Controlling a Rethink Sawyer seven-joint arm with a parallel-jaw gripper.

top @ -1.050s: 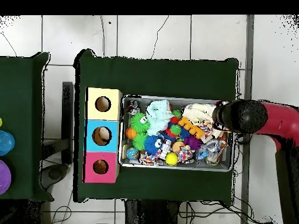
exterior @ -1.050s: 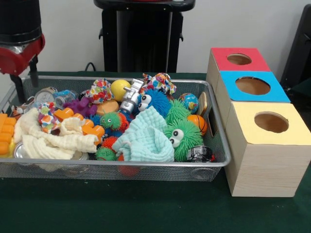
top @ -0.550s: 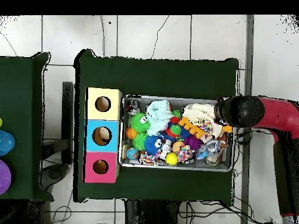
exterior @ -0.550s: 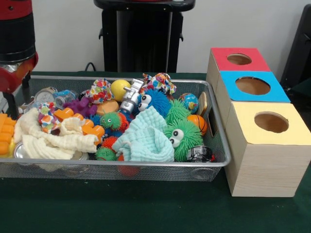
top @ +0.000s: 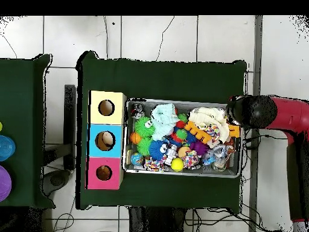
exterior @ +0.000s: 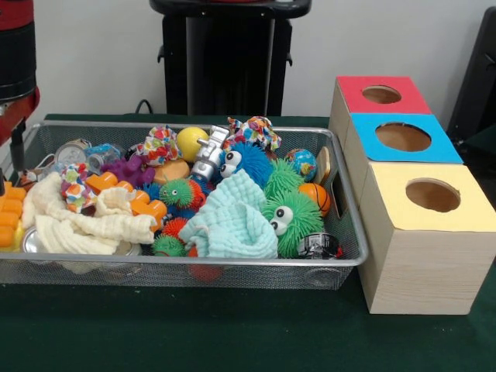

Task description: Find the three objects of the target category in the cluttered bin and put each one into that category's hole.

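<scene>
A wire mesh bin point(exterior: 232, 267) holds a heap of toys: green fuzzy balls with eyes point(exterior: 291, 221), a blue fuzzy ball point(exterior: 244, 161), a yellow ball point(exterior: 191, 142), a silver robot figure point(exterior: 208, 155), a small basketball point(exterior: 314, 195), a pale blue cloth point(exterior: 232, 217) and a cream cloth point(exterior: 85, 225). To the right of the bin stand three boxes with holes: red point(exterior: 381, 94), blue point(exterior: 403, 137) and yellow point(exterior: 432, 195). My gripper point(exterior: 11, 155) hangs at the bin's left end, mostly cut off by the picture's edge. In the overhead view the arm's head point(top: 252, 112) hides it.
An orange plastic toy point(exterior: 9, 213) and tin cans point(exterior: 71, 151) lie at the bin's left end under the arm. In the overhead view a second green table point(top: 18, 133) at the left carries blue and purple things point(top: 5, 148).
The arm has slid further out over the bin's end, leftward in the front view. In the overhead view it has moved up and to the right. The toys have not moved.
</scene>
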